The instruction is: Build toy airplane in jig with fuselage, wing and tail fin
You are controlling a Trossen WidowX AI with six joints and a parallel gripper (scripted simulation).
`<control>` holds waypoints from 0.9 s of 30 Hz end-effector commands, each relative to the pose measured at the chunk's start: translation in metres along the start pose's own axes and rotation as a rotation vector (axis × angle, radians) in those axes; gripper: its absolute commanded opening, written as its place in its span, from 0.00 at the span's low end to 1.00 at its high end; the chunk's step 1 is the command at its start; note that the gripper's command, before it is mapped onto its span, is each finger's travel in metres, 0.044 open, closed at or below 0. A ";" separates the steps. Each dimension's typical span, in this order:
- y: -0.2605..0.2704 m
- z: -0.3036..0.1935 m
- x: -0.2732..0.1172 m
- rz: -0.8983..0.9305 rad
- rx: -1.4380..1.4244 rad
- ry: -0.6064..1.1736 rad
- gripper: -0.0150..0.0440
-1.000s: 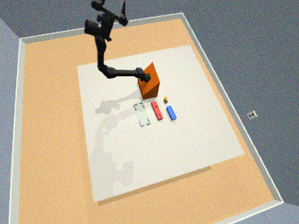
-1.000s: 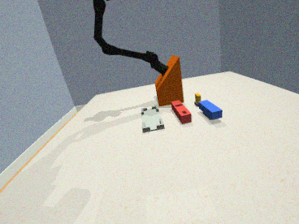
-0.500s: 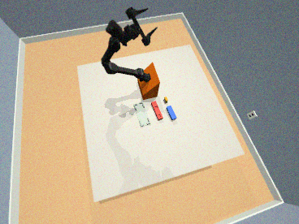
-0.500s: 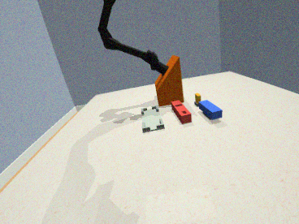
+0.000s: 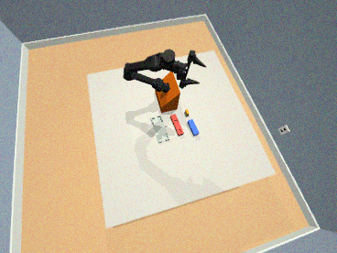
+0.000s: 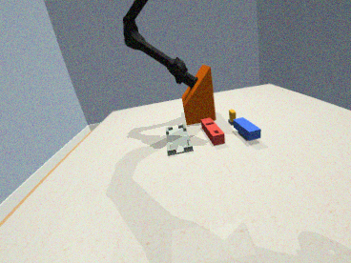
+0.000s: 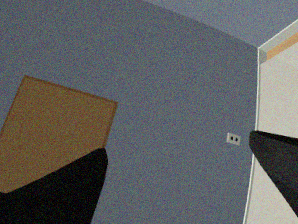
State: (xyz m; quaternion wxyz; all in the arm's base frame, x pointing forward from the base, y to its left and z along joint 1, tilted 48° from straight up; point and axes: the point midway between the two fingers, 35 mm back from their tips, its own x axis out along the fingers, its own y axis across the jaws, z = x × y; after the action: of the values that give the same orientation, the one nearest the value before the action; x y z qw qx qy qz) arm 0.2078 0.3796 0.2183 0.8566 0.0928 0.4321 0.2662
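The jig (image 5: pixel 159 129) (image 6: pixel 178 139), a pale plate with dark corner pieces, lies on the table with nothing in it. The red fuselage (image 5: pixel 177 125) (image 6: pixel 213 131) lies to its right, outside the jig, with dark sockets on top. The blue wing (image 5: pixel 193 127) (image 6: pixel 247 129) lies right of the fuselage; its tab cannot be made out. The small yellow tail fin (image 5: pixel 187 113) (image 6: pixel 232 115) stands behind the wing. My gripper (image 5: pixel 201 74) (image 7: pixel 177 147) is open and empty, raised high and away from all the parts. It is out of frame in the exterior view.
The orange wedge (image 5: pixel 168 97) (image 6: pixel 201 105) that bears the arm stands just behind the jig and fuselage. The arm's shadow falls across the jig. The wrist view shows mostly wall, with a brown panel (image 7: pixel 57 130) and a wall outlet (image 7: pixel 233 139).
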 end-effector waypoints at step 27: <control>-0.422 -0.125 0.003 -1.276 -0.155 0.748 1.00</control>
State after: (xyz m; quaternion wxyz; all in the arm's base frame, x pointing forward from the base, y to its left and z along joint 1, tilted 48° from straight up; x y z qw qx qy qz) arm 0.2785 0.0369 -0.0197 0.6774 -0.3036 0.6302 -0.2278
